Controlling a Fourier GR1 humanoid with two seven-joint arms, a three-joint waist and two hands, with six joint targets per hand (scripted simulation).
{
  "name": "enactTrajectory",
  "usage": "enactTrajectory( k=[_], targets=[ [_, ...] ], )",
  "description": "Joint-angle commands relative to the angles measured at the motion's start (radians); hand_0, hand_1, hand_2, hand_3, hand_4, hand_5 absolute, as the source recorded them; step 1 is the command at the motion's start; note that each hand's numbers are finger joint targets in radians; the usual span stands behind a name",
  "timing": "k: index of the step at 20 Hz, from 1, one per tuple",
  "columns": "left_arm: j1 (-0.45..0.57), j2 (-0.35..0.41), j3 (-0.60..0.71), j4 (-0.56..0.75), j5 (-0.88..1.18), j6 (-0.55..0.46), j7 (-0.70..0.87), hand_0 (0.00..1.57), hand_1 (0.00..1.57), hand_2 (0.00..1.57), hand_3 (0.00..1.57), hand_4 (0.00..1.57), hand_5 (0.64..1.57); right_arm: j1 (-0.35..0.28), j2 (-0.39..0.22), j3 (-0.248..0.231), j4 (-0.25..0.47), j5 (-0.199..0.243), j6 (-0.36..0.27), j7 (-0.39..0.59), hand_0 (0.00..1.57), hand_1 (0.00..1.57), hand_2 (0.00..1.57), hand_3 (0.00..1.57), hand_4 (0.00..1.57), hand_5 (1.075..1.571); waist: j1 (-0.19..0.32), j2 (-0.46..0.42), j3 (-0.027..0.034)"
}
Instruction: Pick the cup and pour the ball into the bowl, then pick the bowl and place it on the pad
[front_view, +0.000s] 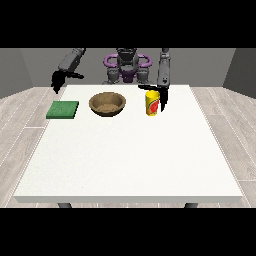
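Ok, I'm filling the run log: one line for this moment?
stage: reaching for cup | cup: upright on table | view-right hand: beside cup | bowl: between cup and pad | view-left hand: raised, holding nothing

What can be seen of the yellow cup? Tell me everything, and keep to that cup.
The yellow cup stands upright on the white table, toward the far edge, to the view's right of the brown bowl and apart from it. It is a plain, smooth cylinder with a red and green mark on its side. The hand at the view's right is right beside it, fingers pointing down; contact cannot be told. No ball shows inside.
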Motion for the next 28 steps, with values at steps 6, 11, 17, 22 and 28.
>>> enactTrajectory(
  k=[6,11,17,22,28],
  targets=[
    [-0.027,0.095,0.012,0.15,-0.144,0.207,-0.091,1.29,1.29,1.57,1.57,0.79,1.524,-0.014,-0.004,0.009,-0.001,-0.026,0.046,0.008,0.0,0.0,0.0,0.0,0.0,1.562,-0.058,0.012,0.0012],
    [-0.075,0.042,0.024,0.214,-0.177,0.352,-0.121,1.32,1.32,1.57,1.57,0.85,1.508,-0.061,-0.112,-0.064,0.035,-0.078,0.122,-0.012,0.0,0.0,0.0,0.0,0.0,1.558,-0.104,0.088,0.0002],
    [-0.076,0.011,-0.018,0.235,-0.245,0.454,-0.096,1.36,1.36,1.57,1.57,0.91,1.511,-0.022,-0.162,-0.096,0.125,-0.078,0.162,-0.026,0.0,0.0,0.0,0.0,0.0,1.555,-0.072,0.012,0.0007],
    [-0.133,0.008,-0.211,0.172,-0.453,0.48,0.238,1.37,1.37,1.57,1.57,1.02,1.531,-0.03,-0.189,-0.119,0.317,-0.048,0.123,0.019,0.0,0.0,0.0,0.0,0.0,1.558,0.039,-0.209,0.0041],
    [-0.2,-0.013,-0.353,0.166,-0.662,0.484,0.495,1.38,1.38,1.57,1.57,1.14,1.567,0.02,-0.235,-0.166,0.44,-0.056,0.157,-0.033,0.0,0.0,0.0,0.0,0.0,1.56,0.121,-0.288,0.0033]
  ],
)
